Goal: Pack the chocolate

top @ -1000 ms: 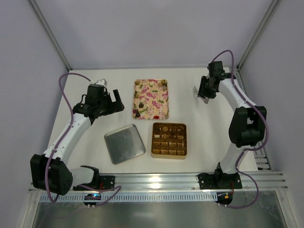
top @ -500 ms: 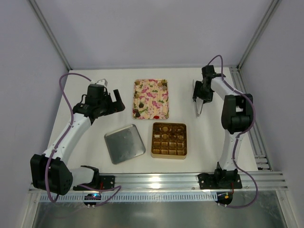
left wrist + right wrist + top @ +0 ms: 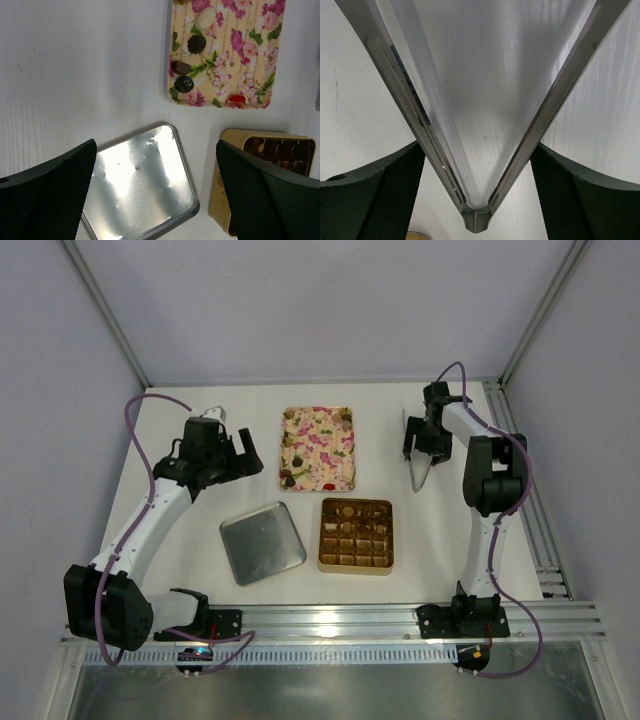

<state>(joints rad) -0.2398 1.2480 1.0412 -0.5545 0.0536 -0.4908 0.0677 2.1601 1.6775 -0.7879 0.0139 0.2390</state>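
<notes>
The white table (image 3: 200, 410) stands inside a grey-walled enclosure with metal corner posts. A floral tray (image 3: 320, 440) lies at centre far. A gold box (image 3: 356, 563) with grid cells sits just near of it, and a silver lid (image 3: 262, 542) lies left of the box.

The chocolate (image 3: 184, 84) lies mainly on the tray: a dark cluster at the near-left corner, a red piece at the near edge and more pieces at the far-right corner. Several box cells also contain brown pieces.

The left end effector (image 3: 248, 452) is just left of the tray, level with the near-left cluster. Its fingers are spread fully apart and hold nothing.

The right end effector (image 3: 420, 445) is well to the right of the tray, apart from all chocolate. Its fingers are set wide and bear on both arms of a pair of metal tongs (image 3: 476, 220), which are spread in a V over bare table.
</notes>
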